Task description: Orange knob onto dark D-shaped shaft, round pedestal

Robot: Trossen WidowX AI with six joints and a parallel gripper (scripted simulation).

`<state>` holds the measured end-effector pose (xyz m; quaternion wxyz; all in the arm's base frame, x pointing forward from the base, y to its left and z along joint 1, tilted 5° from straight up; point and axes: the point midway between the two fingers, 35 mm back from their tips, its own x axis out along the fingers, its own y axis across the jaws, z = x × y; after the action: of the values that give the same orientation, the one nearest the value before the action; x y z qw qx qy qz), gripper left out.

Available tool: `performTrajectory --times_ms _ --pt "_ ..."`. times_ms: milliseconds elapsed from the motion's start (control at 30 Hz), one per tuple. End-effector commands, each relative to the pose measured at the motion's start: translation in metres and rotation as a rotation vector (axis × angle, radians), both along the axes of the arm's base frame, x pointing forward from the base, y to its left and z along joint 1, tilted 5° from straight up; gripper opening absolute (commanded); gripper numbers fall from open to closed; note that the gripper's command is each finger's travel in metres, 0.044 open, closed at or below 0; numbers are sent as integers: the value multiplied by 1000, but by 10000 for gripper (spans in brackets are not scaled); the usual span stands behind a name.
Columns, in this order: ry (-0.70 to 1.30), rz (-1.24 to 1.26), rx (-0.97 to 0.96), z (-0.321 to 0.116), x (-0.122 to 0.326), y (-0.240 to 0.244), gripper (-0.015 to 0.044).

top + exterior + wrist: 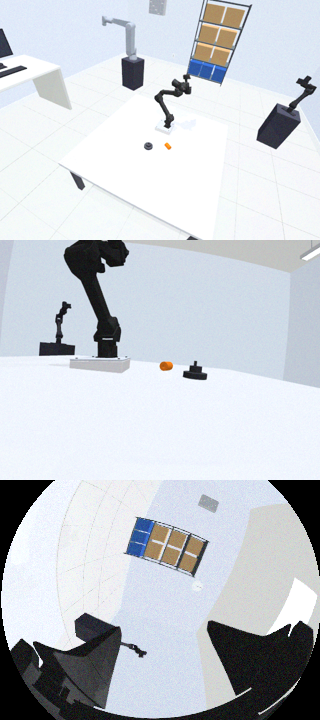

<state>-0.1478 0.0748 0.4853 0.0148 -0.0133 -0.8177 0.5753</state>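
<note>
The orange knob [168, 146] [166, 366] lies on its side on the white table. One round end faces left in the exterior view; the flat side of its hole cannot be made out. The dark round pedestal [148, 147] [194, 375] stands beside it, apart from it. Its thin shaft [195, 363] points straight up and is bare; its flat side cannot be seen. My gripper [165, 629] is open and empty, its fingers wide apart in the wrist view. It is raised high over the table, well away from the knob and pedestal, and partly out of frame in the exterior view.
My arm's white base plate [162, 128] [98, 365] is on the table [168, 186] [155, 420], near the knob. Off the table are a shelf rack with boxes, a desk, a grey arm on a dark block, and another black arm on a dark block [278, 126].
</note>
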Motion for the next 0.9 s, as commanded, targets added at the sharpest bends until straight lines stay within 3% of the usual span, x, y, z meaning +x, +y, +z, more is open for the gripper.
performTrajectory --times_ms 0,33,133,367,633,867 --pt "16 -3 -20 2 0 1 426" --pt "63 -13 -82 8 0 5 440" --pt "250 -189 -383 15 23 87 440" --pt "478 -462 -712 -7 77 184 440" --pt "728 -828 -1053 -72 166 267 440" --pt "927 -1196 -1350 -159 254 296 440"
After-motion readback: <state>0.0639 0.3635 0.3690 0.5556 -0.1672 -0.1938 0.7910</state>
